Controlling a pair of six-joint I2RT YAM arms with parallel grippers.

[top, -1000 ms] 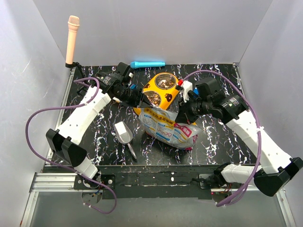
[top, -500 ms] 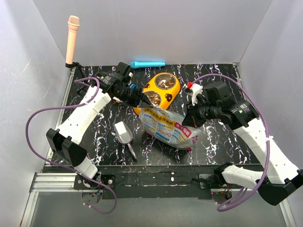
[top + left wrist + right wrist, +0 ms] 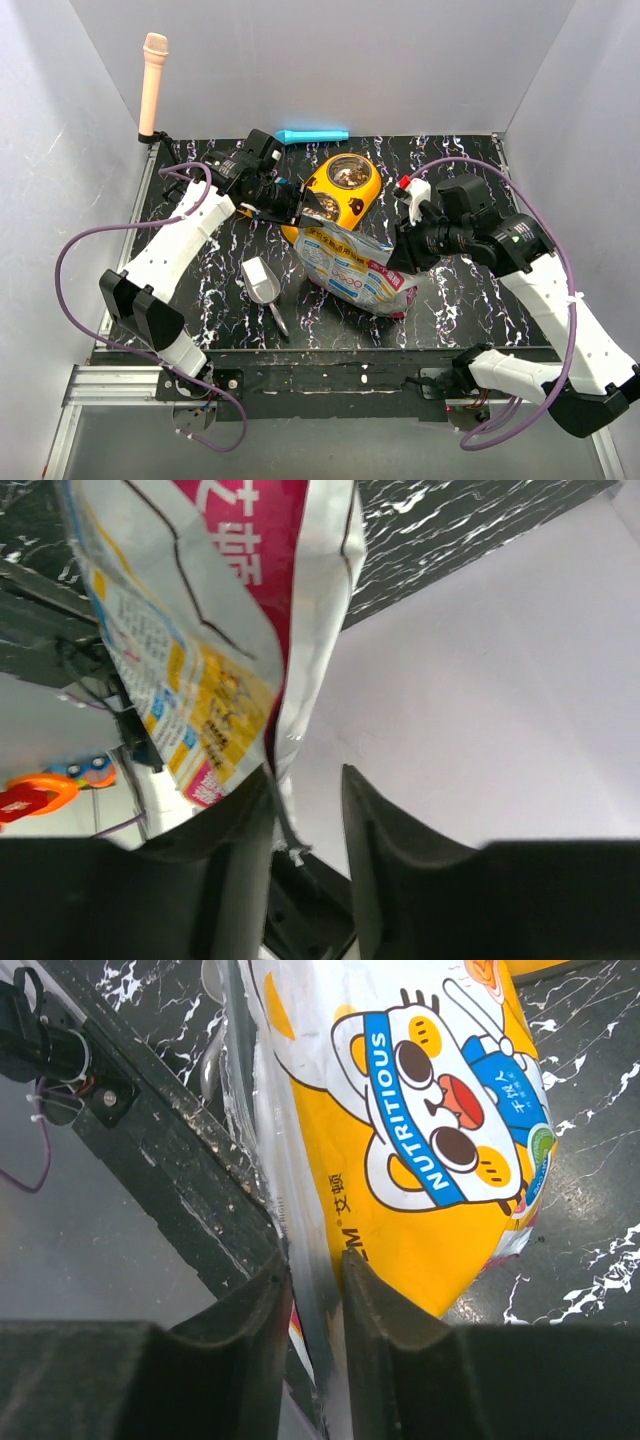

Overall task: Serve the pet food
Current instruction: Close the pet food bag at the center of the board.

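The pet food [image 3: 347, 174] shows as brown kibble in both cups of the yellow double bowl [image 3: 352, 203]. The foil bag [image 3: 354, 268] lies on the table just in front of the bowl. My left gripper [image 3: 300, 207] is at the bag's top left corner. In the left wrist view its fingers [image 3: 305, 775] stand open, with the bag's torn edge [image 3: 283, 820] against the left finger. My right gripper [image 3: 399, 257] is at the bag's right edge. In the right wrist view its jaws [image 3: 315, 1265] are parted, and the bag's silver seam [image 3: 300, 1210] still runs between them.
A grey scoop [image 3: 261, 279] lies left of the bag. A blue tool [image 3: 312, 135] rests at the back edge, and a peach-coloured rod [image 3: 152, 85] stands at the back left corner. White walls enclose the black marbled table [image 3: 465, 300].
Both grippers have opened from shut. The right arm has moved slightly to the right, and the bag has stayed in place.
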